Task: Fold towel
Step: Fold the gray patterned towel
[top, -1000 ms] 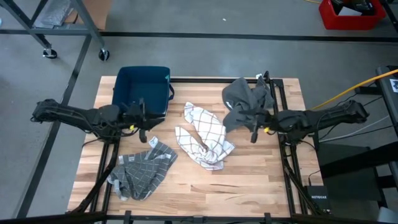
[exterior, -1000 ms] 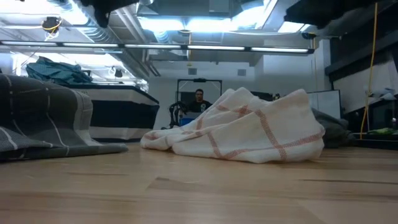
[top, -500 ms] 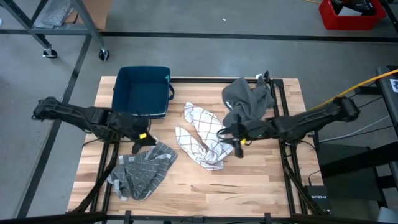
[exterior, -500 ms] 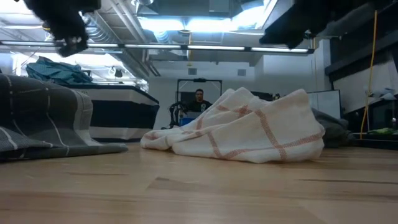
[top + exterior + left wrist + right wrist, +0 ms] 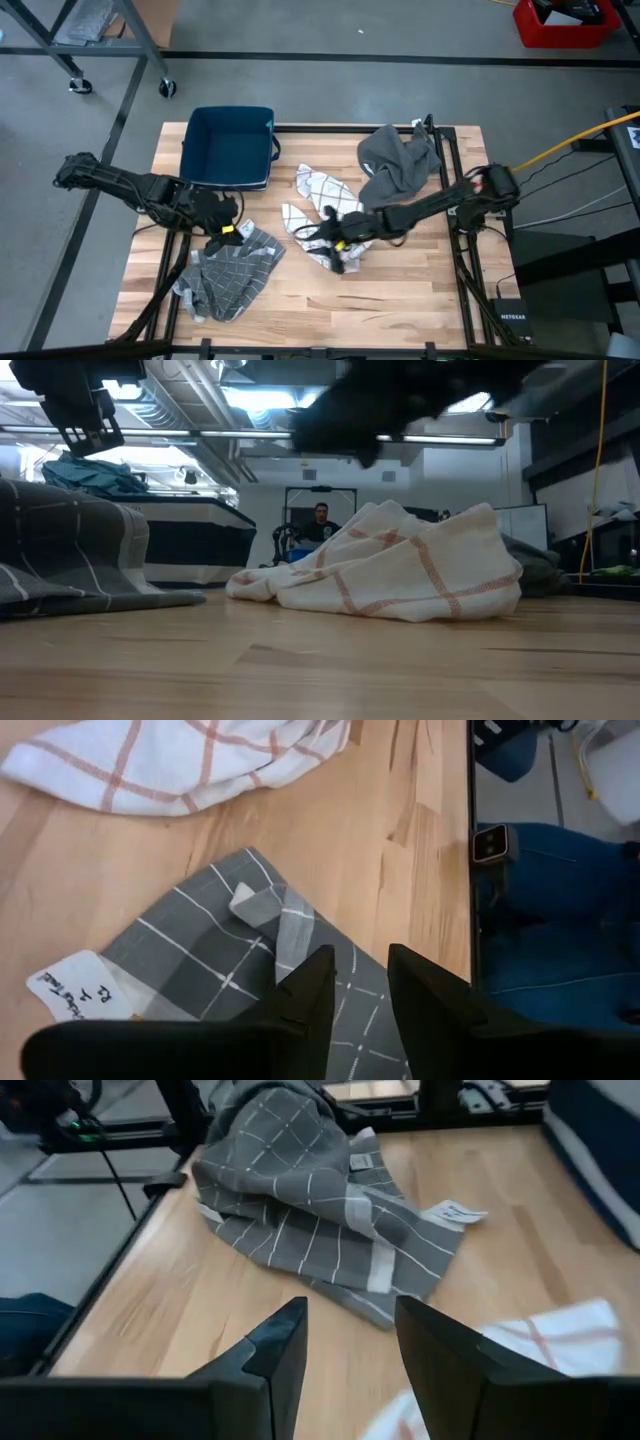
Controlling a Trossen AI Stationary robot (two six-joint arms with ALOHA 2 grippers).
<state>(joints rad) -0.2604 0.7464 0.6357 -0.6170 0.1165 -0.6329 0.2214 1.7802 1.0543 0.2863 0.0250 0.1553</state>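
Note:
A white towel with red-brown checks (image 5: 330,218) lies crumpled at the table's middle; in the low view it is the white towel heap (image 5: 400,575). A grey checked towel (image 5: 228,280) lies bunched at the near left, its white label (image 5: 75,985) showing. My left gripper (image 5: 357,955) hovers open over the grey towel's far corner (image 5: 245,238), slanting down. My right gripper (image 5: 350,1305) is open, reaching from the right to above the white towel (image 5: 322,236), clear of it. Nothing is between either pair of fingers.
A blue bin (image 5: 228,147) stands at the far left and a dark grey cloth (image 5: 398,160) lies at the far right. Bare wood (image 5: 400,290) lies along the near edge. A person in jeans (image 5: 560,920) stands beside the table.
My right gripper has swept from the table's right side toward the left and downward, ending above the white towel. My left gripper has tipped downward and sunk a little over the grey towel's far corner. Neither towel has moved.

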